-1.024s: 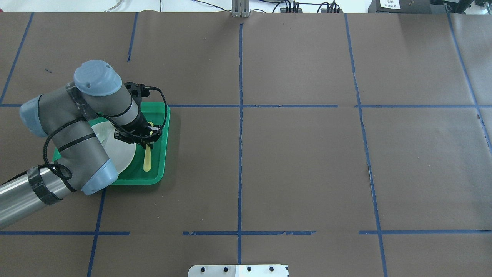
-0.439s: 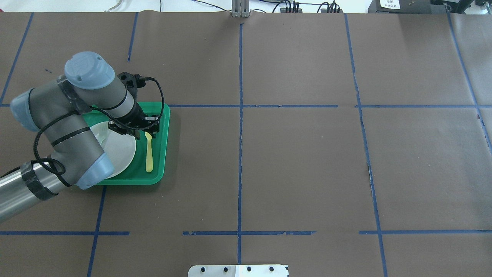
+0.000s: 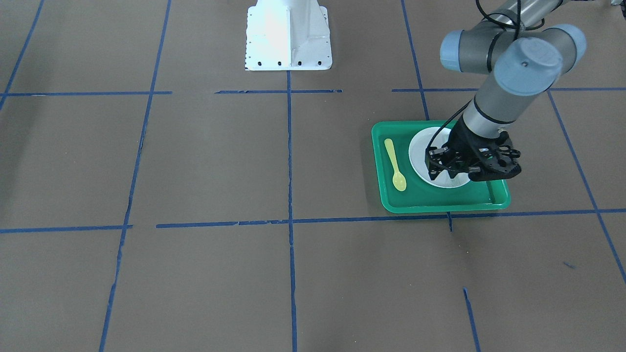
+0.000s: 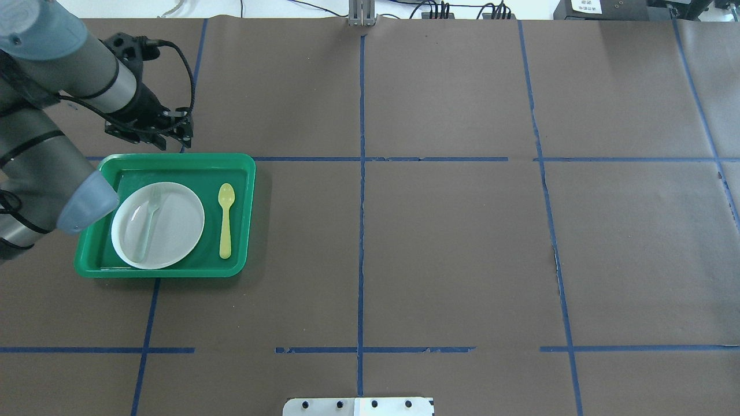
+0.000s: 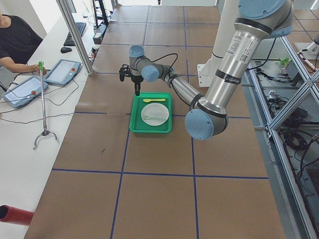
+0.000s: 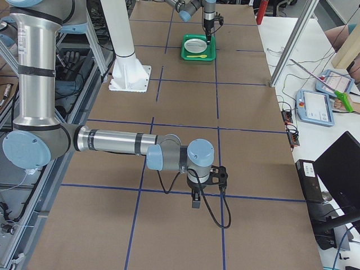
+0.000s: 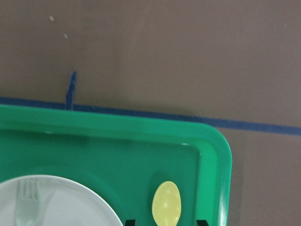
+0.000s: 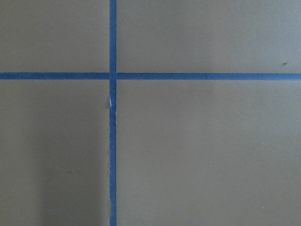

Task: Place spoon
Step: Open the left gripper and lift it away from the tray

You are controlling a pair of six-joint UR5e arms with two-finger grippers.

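Left of overhead frame: spoon (image 4: 225, 222) lies in green tray (image 4: 250, 190); left gripper (image 4: 176, 136) hovers, fingers spread, empty. Placing looks done; you just retract. Right gripper (image 6: 195, 202): empty, still; cannot tell whether open or closed.

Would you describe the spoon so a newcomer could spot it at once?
Find the green tray at the overhead view's left. The spoon lies in it, right of the white plate. It is yellow and off the plate; the pale fork lies on the plate.
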